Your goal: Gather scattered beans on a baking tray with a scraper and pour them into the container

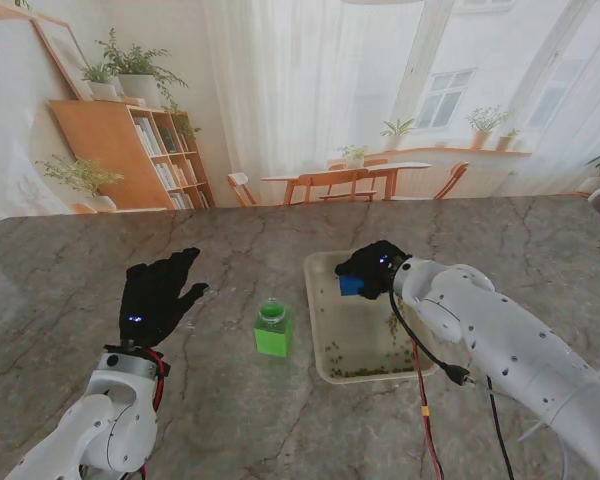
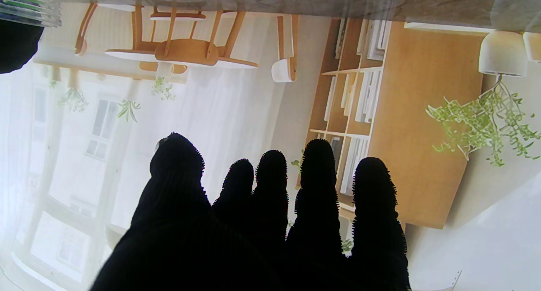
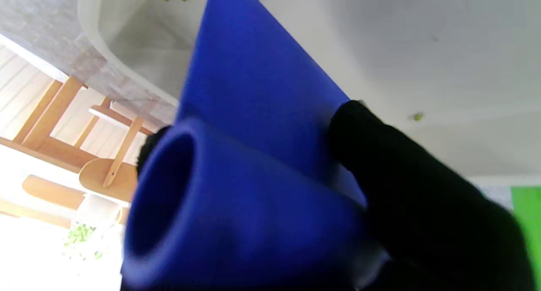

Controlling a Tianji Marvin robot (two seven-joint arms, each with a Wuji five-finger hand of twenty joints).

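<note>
Beans (image 1: 365, 371), small and green, lie mostly along the near edge of the shallow white baking tray (image 1: 320, 330). Just off its left edge stands the green transparent container (image 1: 272, 329). The black-gloved right hand (image 1: 373, 268) grips the blue plastic scraper (image 1: 351, 285) at the tray's far left corner, blade toward the tray floor. The black-gloved left hand (image 1: 158, 295) is spread, holding nothing.

A broad grey marble-patterned table top (image 1: 280, 420) with dark veins runs the full width of the room in front of the robot. Directly on it, near the middle, stands a small green square container (image 1: 273, 329) with a clear rim. Just to the right of it, a little apart, lies a shallow pale rectangular baking tray (image 1: 320, 330) with rounded corners. Small green beans (image 1: 365, 372) sit mostly along the tray's nearer edge.
</note>
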